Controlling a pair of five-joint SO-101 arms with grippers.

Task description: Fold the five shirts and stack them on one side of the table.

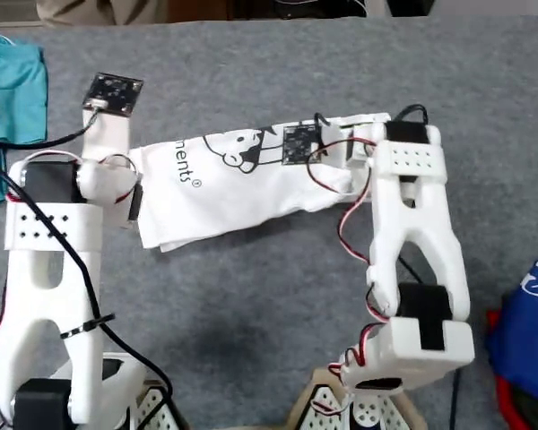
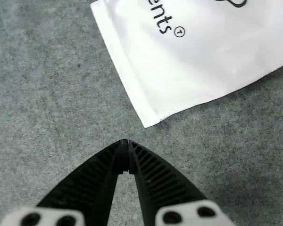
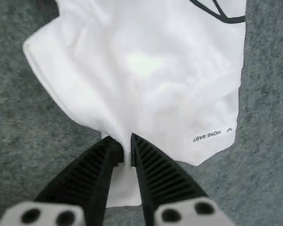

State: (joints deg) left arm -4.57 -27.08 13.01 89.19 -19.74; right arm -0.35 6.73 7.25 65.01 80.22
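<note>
- White shirt [image 1: 224, 184] is a long strip, half folded.
- Right gripper [image 3: 127, 147] pinches its end; left gripper [image 2: 126, 147] is closed, empty, just beside it.
- Teal shirt [image 1: 13, 98] and blue shirt [image 1: 529, 345] probably wait unfolded.

white shirt [image 1: 224, 184] 1 | teal shirt [image 1: 13, 90] 1 | blue shirt [image 1: 529, 331] 1

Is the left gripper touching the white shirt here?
Apart. The left wrist view shows grey table between the left gripper and the white shirt's corner.
</note>
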